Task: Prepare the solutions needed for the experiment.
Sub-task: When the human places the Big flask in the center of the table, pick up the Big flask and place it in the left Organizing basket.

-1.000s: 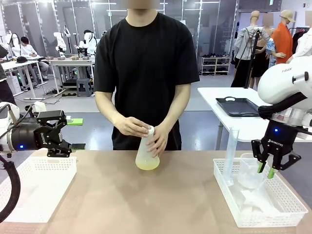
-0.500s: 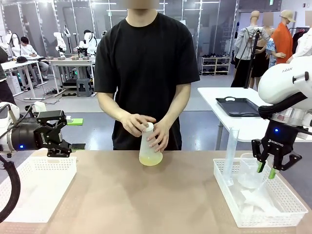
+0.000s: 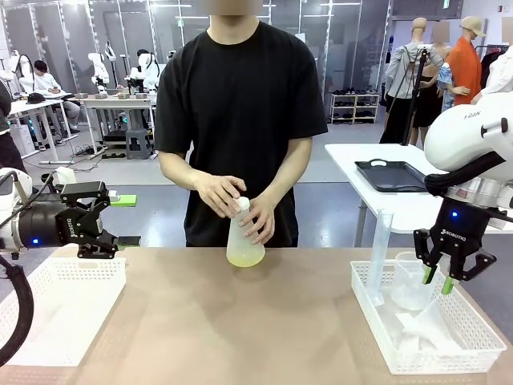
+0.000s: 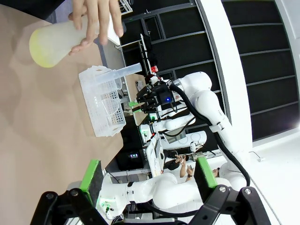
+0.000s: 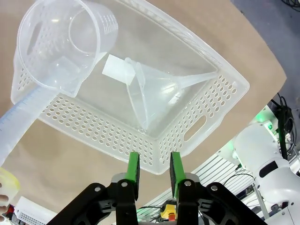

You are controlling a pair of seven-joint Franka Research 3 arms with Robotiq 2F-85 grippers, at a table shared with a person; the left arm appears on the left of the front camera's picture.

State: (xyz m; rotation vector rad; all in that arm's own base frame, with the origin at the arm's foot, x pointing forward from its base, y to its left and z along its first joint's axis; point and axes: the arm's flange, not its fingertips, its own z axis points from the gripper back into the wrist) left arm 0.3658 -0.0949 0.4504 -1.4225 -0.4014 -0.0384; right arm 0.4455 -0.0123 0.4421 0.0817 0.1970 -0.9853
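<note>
Hovering over the left basket (image 3: 48, 321), the left gripper (image 3: 124, 220) is seen spread wide, empty, aimed rightward | the solutions (image 3: 245, 258), pale yellow-green in an upright flask (image 3: 240, 239), are held by the person's hands (image 3: 218, 195) at the far middle, right of that gripper, judged nearer it | the right gripper (image 3: 445, 281), narrowly parted, empty, is hung over the right basket (image 3: 449, 362).

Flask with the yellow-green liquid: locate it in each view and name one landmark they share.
Front view: flask at centre, in the person's hands.
Left wrist view: flask top left, sideways, a hand on its neck.
Right wrist view: pale yellow sliver at the bottom-left edge, probably its base.
Shared landmark: the white basket holding the funnel.
</note>
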